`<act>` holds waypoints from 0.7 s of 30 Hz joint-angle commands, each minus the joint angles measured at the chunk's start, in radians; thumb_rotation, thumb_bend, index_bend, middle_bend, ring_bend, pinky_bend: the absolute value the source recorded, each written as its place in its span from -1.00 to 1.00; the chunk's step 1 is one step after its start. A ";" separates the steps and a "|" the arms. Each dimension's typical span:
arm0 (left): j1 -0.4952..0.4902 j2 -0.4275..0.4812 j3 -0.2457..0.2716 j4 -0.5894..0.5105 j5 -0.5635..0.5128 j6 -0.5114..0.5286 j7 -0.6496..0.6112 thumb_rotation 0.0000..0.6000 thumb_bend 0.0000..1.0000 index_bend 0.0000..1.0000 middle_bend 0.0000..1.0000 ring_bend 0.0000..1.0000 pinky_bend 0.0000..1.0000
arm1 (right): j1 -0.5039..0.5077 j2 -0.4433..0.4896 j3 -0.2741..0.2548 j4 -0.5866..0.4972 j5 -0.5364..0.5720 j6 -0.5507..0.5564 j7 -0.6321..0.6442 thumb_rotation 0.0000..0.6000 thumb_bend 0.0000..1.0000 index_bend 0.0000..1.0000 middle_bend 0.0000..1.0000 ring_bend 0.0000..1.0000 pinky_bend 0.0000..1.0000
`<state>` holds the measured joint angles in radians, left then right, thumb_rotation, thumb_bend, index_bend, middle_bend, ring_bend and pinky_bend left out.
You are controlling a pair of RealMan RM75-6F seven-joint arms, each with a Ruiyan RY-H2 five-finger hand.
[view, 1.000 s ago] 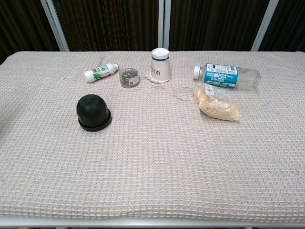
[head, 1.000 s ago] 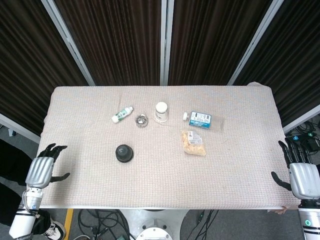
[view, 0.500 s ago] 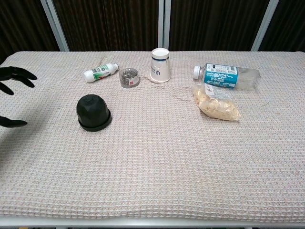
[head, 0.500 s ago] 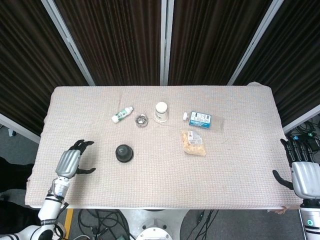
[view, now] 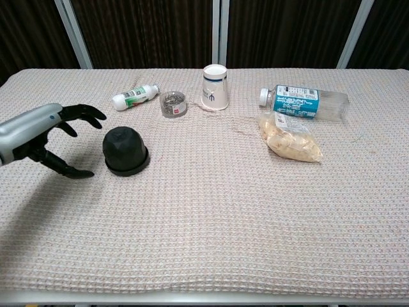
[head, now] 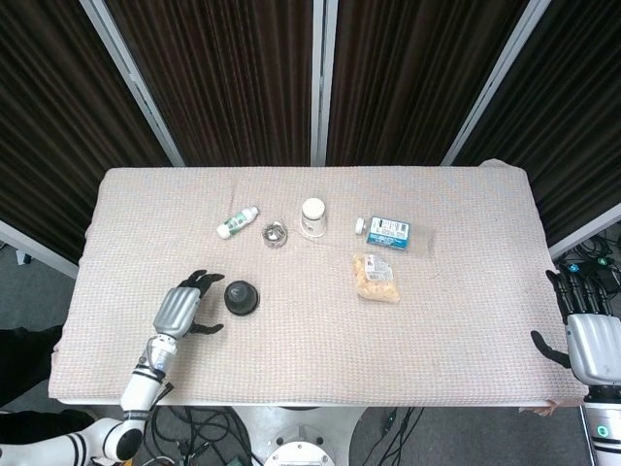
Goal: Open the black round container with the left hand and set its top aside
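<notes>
The black round container [head: 241, 296] [view: 125, 150] stands with its domed top on, on the left half of the cloth-covered table. My left hand [head: 184, 306] [view: 48, 135] hovers just left of it, fingers spread and holding nothing, a small gap from the container. My right hand [head: 587, 335] hangs open off the table's right edge, seen only in the head view.
Behind the container lie a small white bottle [view: 135, 97], a little clear jar [view: 172, 104] and an upturned paper cup [view: 215, 87]. To the right are a lying plastic bottle [view: 305, 103] and a bag of snacks [view: 289, 140]. The table's cloth [view: 211, 217] spreads toward me.
My left hand has swept in from off the table's left edge toward the right, ending beside the black container. The right hand has barely moved.
</notes>
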<state>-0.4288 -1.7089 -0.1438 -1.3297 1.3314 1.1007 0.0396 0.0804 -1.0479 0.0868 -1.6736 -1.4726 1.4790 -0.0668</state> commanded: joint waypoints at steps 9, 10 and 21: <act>-0.072 -0.069 -0.028 0.088 -0.058 -0.082 0.033 1.00 -1.00 -0.65 -0.58 -0.79 -0.47 | -0.001 0.002 0.000 0.018 0.018 -0.012 0.016 1.00 -0.70 -0.99 -0.99 -1.00 -1.00; -0.076 -0.072 -0.029 0.091 -0.060 -0.084 0.033 1.00 -1.00 -0.65 -0.58 -0.79 -0.47 | -0.001 0.002 0.000 0.019 0.020 -0.015 0.017 1.00 -0.70 -0.99 -0.99 -1.00 -1.00; -0.115 -0.103 -0.035 0.114 -0.074 -0.118 0.017 1.00 -1.00 -0.65 -0.58 -0.77 -0.47 | 0.000 0.002 -0.001 0.030 0.032 -0.028 0.022 1.00 -0.70 -0.99 -0.99 -1.00 -1.00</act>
<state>-0.5420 -1.8110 -0.1796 -1.2168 1.2570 0.9842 0.0579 0.0806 -1.0455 0.0854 -1.6439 -1.4400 1.4508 -0.0446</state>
